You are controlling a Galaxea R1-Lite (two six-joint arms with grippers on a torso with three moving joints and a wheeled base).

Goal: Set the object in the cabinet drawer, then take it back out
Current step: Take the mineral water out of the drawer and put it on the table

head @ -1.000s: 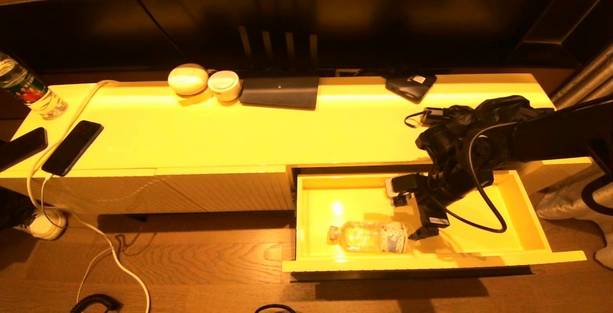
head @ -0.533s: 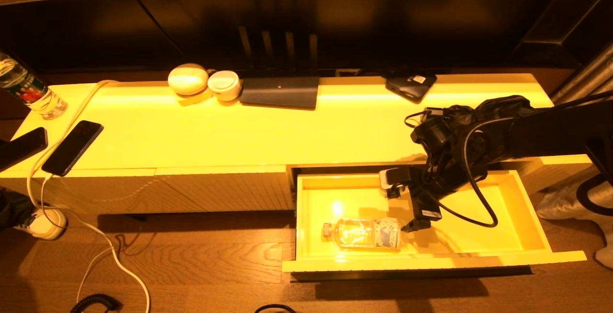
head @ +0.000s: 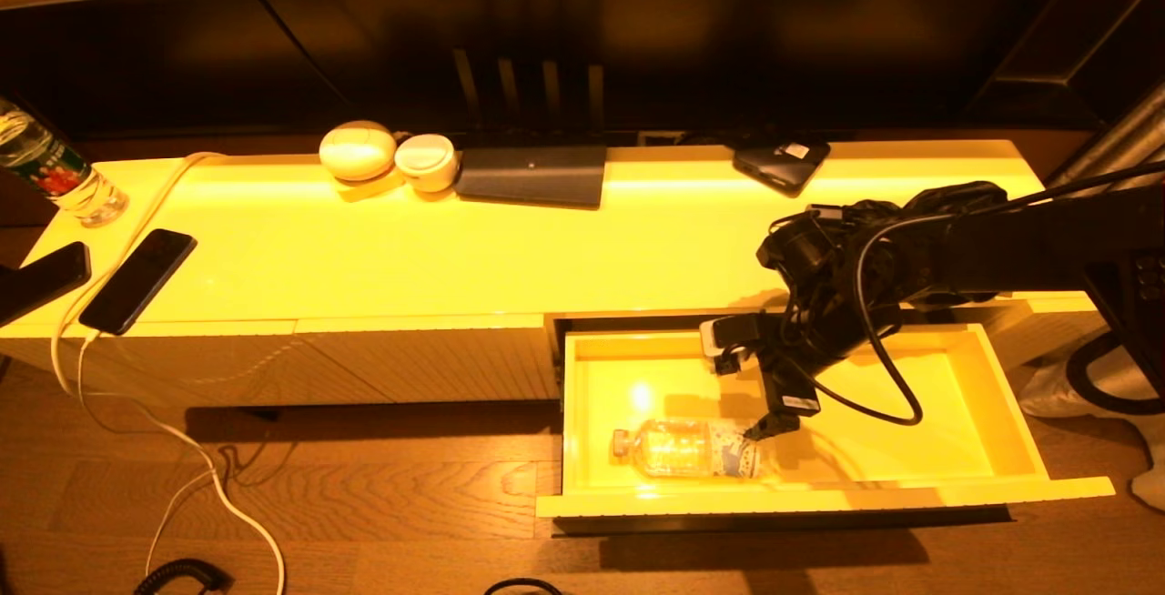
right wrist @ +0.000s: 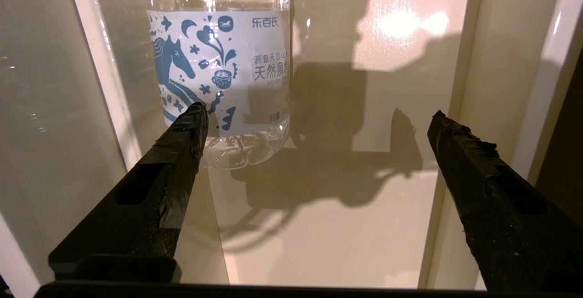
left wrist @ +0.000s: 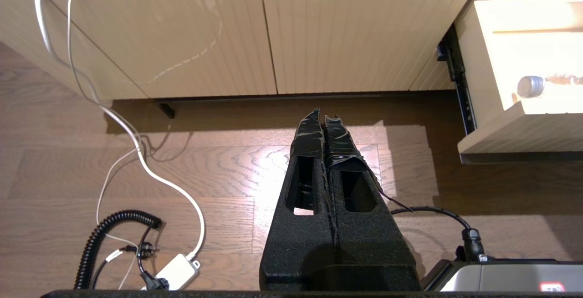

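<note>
Our right gripper point(head: 763, 413) hangs spread wide, empty, at three o'clock of the clear plastic water bottle point(head: 683, 448) lying in the cream-yellow cabinet drawer point(head: 1001, 436). We judge retrieval next: straddle its body, then close.

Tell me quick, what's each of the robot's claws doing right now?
Left gripper: shut, empty, parked over the floor.
Right gripper: open, holding nothing, inside the cabinet drawer, one finger against the base of the water bottle lying there.

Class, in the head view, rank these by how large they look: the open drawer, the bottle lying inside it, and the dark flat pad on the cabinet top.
1. open drawer
2. dark flat pad
3. bottle, close behind the pad
</note>
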